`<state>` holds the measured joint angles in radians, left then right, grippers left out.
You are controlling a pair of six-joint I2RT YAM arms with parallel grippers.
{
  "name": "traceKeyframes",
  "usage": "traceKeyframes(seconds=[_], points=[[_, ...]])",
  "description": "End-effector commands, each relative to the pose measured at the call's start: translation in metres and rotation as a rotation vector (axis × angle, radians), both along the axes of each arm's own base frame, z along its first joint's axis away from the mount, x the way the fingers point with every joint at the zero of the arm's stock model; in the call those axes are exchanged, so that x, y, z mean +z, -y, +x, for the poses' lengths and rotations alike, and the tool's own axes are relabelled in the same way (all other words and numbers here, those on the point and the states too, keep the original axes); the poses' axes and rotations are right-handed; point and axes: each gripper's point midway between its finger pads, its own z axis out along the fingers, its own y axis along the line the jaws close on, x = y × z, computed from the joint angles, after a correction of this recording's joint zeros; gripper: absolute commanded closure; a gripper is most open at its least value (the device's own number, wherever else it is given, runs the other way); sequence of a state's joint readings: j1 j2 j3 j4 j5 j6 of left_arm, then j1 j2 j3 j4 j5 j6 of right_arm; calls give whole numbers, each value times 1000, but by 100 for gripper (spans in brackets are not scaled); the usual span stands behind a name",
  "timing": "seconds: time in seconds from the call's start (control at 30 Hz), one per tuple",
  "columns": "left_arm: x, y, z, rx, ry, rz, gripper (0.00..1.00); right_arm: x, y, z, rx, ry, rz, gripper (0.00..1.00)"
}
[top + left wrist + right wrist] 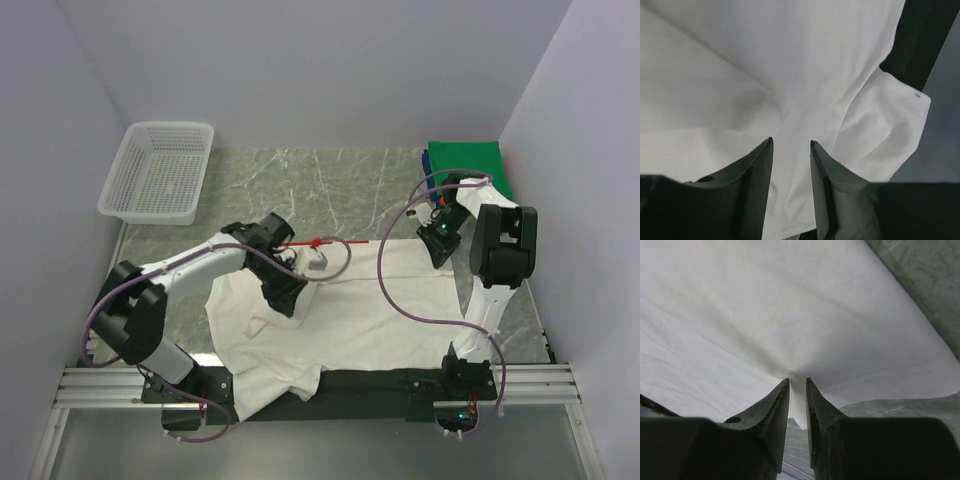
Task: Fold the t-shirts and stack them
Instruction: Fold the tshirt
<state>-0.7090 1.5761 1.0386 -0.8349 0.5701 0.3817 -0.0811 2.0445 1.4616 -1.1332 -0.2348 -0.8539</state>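
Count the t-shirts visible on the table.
3. A white t-shirt lies spread out in the near middle. A folded green t-shirt sits in the far right corner, and a blue t-shirt peeks out beneath it. More may be hidden underneath.

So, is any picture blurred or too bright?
Top view: sharp except for the blurred, moving left arm, and evenly lit, only soft shadows lie on the tee. Left wrist view: the tee is bright, its folds shaded grey; the dark claw fingers look slightly soft. Right wrist view: the tee is nearly washed out, with faint creases; the table at the top right is slightly blurred.
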Motion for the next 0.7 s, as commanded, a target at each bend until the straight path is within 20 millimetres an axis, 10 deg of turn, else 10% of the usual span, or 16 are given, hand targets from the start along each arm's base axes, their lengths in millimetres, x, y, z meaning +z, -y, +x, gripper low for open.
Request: traceKeyframes(seconds=[0.0, 0.27, 0.67], points=[[51, 2, 43, 143, 90, -170, 59, 36, -12, 17, -23, 86, 87, 73], [20, -84, 152, 570, 225, 21, 62, 39, -22, 49, -143, 145, 69, 75], [-36, -135, 185, 741, 194, 217, 69, -6, -32, 61, -146, 95, -119, 81]])
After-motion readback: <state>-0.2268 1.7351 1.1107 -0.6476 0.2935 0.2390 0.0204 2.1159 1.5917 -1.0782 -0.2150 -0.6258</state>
